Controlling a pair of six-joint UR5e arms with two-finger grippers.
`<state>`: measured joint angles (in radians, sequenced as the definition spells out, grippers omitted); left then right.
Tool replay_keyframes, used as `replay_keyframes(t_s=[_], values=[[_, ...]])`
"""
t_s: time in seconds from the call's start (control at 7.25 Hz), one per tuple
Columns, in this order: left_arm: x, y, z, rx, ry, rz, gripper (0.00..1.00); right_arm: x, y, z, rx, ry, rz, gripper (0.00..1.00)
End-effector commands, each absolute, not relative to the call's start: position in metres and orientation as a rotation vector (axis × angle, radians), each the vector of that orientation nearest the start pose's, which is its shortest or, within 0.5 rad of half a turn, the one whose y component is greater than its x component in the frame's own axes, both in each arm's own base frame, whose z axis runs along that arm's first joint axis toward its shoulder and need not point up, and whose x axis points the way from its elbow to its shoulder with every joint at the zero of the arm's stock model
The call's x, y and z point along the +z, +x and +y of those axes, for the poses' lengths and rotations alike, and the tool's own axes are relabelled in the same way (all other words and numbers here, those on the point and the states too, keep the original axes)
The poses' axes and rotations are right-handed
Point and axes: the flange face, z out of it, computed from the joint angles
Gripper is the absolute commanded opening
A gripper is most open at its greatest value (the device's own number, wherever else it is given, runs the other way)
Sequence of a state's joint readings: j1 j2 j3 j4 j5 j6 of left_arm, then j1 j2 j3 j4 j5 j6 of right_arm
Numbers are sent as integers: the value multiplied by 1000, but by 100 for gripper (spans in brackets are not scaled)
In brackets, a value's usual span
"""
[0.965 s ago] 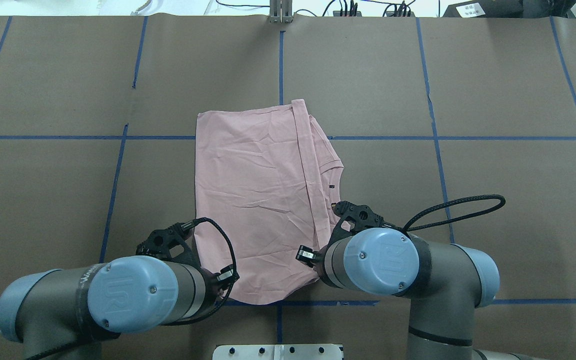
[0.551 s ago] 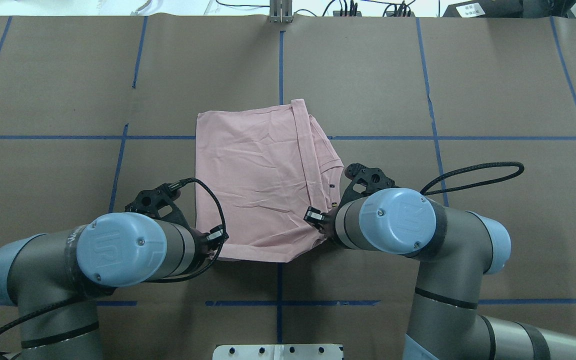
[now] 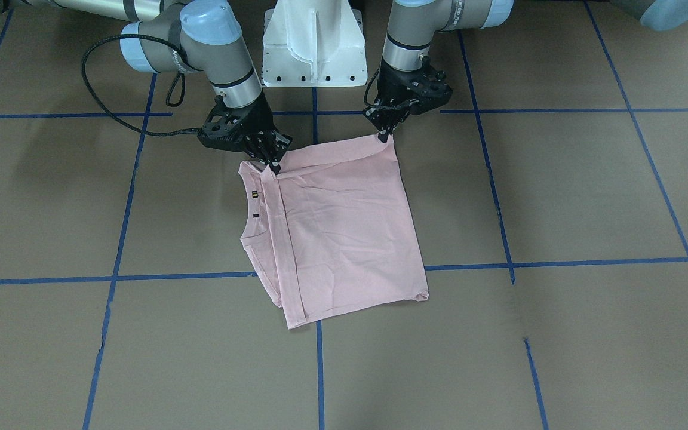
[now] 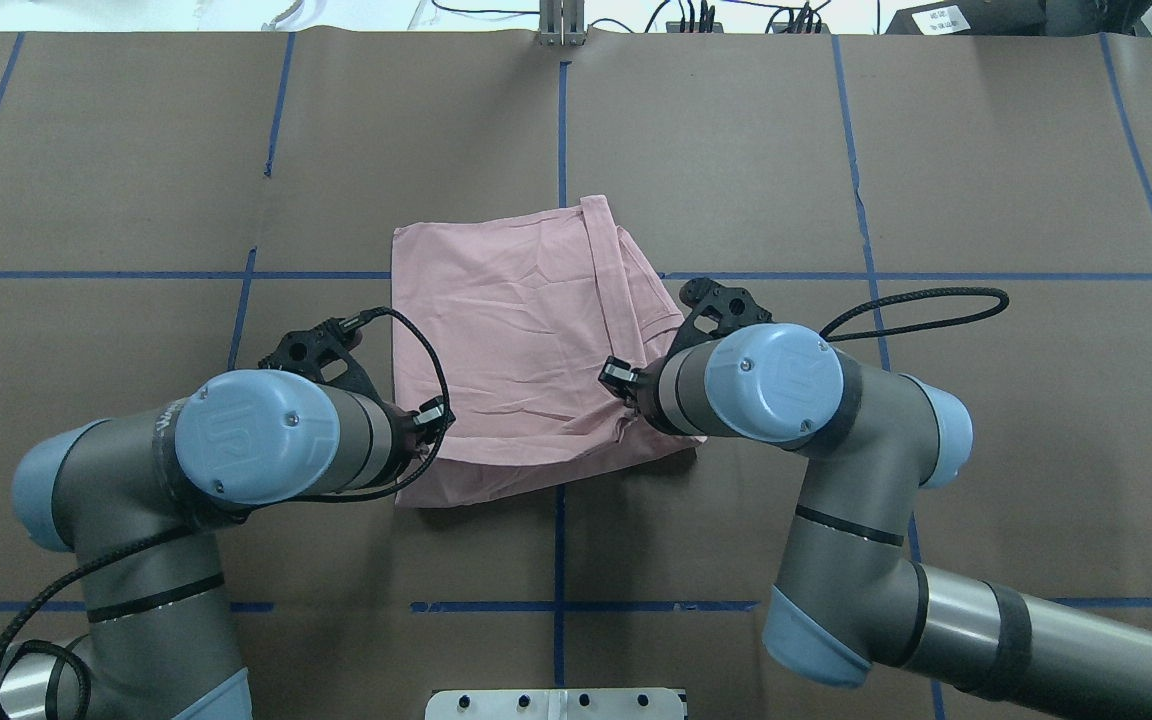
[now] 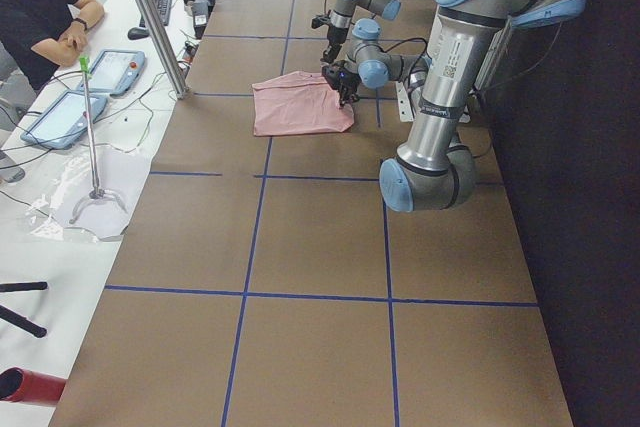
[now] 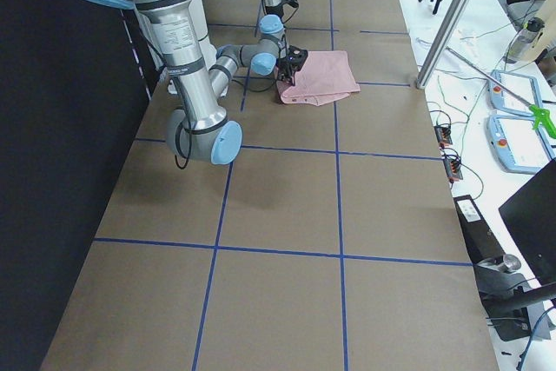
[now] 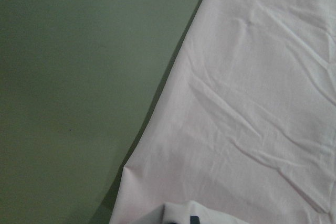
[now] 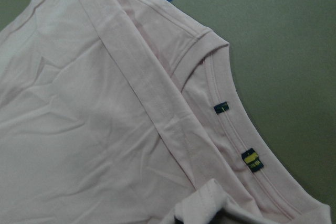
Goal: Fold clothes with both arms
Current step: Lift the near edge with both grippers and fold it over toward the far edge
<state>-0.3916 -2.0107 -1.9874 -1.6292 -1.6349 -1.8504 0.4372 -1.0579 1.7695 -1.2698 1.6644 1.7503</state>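
fold underway | we are carrying the shirt's near edge further up the overhead frame, over itself (halving it) | left gripper and right gripper are each pinching a corner | shirt is lying centre frame

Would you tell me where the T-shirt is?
In the overhead view the T-shirt lies mid-table where blue tape lines cross, its robot-side corners held by the left gripper and right gripper.
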Motion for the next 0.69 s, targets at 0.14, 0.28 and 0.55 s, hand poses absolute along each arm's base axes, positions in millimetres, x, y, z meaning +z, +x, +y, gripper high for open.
replay_keyframes(t_s=[0.14, 0.28, 0.55], values=[[256, 484, -463, -628, 150, 968, 0, 216, -556, -526, 620, 152, -1073, 0], [274, 484, -523, -643, 214, 972, 0, 212, -574, -585, 653, 181, -1069, 0], [322, 458, -605, -634, 321, 940, 100, 211, -561, -648, 706, 216, -1017, 79]])
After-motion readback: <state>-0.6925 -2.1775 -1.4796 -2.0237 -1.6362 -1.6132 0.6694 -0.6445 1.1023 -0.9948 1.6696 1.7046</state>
